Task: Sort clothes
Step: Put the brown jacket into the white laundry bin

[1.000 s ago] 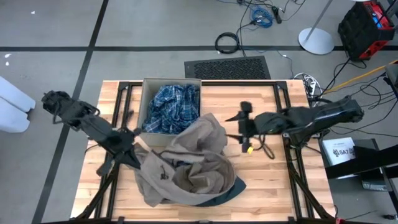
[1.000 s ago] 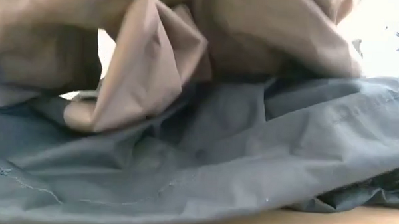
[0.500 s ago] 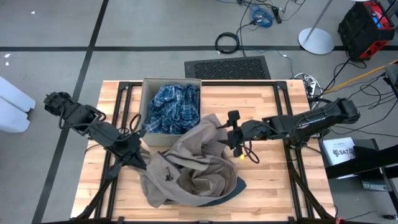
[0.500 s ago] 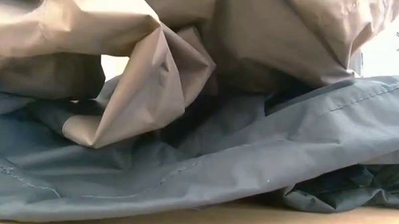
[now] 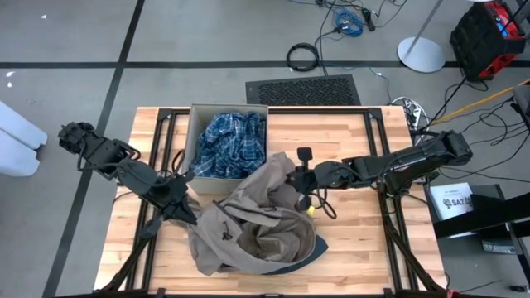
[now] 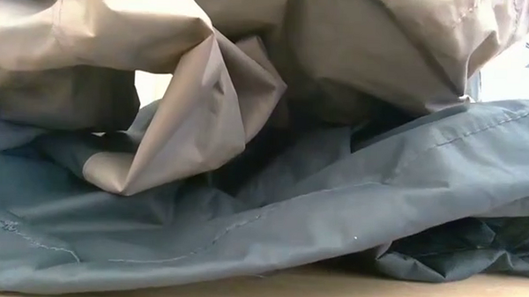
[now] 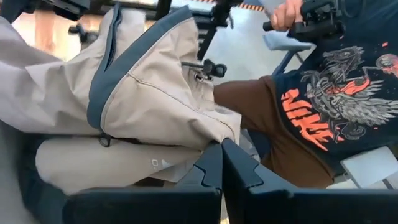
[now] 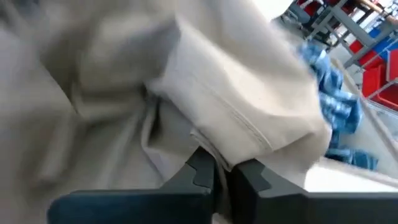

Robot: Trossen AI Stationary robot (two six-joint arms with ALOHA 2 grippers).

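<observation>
A khaki-tan garment (image 5: 252, 219) lies heaped on the middle of the table. Teal-grey cloth (image 6: 332, 221) shows under it and at its near right edge (image 5: 313, 251). The heap's upper part leans on the near side of the beige box (image 5: 195, 132), which holds the blue-and-white plaid garment (image 5: 232, 145). My left gripper (image 5: 192, 211) is shut on the heap's left side. My right gripper (image 5: 290, 178) is shut on its far right edge. The low view shows mostly cloth. My left gripper pinches a fold of the khaki cloth (image 7: 208, 140) between its two fingers, coming from the table's left and slanting down. That side of the garment is raised off the table; the rest lies on the wood. My right gripper pinches a folded edge of the khaki cloth (image 8: 249, 146) between its two fingers (image 8: 202, 174), coming from the table's right, nearly level and slanting down. One layer or several, I cannot tell. The cloth beyond the fingers rests on the heap.
Bare wood lies to the right (image 5: 356, 240) and at the near left (image 5: 132, 248) of the heap. Black frame rails run along both table sides. A seated person (image 7: 323, 93) in a dark printed shirt shows beyond the table in the left wrist view.
My right gripper has gone toward the table's left and down, from bare wood right of the heap to the khaki garment's far right edge, where cloth now sits between its fingers. The garment's left side has shifted a little with my left gripper.
</observation>
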